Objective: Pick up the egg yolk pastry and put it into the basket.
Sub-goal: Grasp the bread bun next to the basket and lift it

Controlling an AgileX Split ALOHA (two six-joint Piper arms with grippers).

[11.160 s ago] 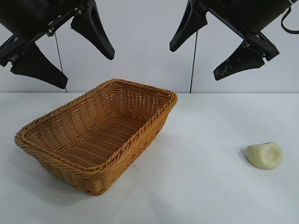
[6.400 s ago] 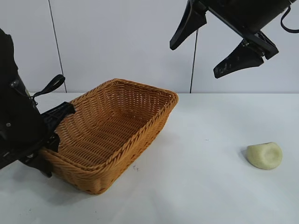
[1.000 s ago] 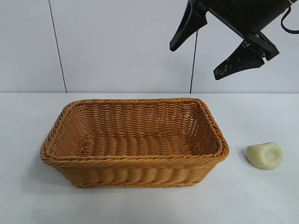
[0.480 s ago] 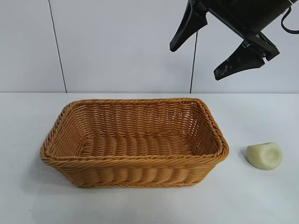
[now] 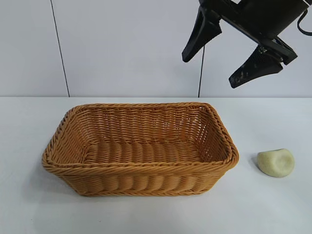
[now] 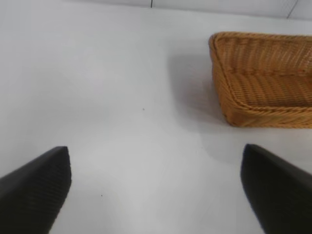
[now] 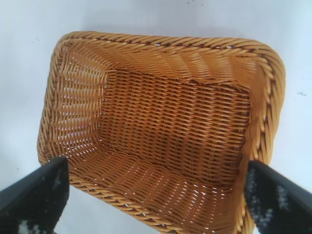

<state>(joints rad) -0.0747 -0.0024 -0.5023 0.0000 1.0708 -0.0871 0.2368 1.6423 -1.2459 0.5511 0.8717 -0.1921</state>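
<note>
The golden-brown wicker basket stands empty on the white table, its long side facing the exterior camera. It also shows in the right wrist view and at the edge of the left wrist view. The pale cream egg yolk pastry lies on the table to the right of the basket, dent facing up. My right gripper hangs open and empty high above the basket's right end. My left gripper is open and empty over bare table, out of the exterior view.
A white wall with dark vertical seams stands behind the table. Bare tabletop lies to the left of the basket and around the pastry.
Early on the left arm came down to the basket, which now stands turned long side forward; the left arm has left the exterior view. In the last second my right gripper shifted slightly right.
</note>
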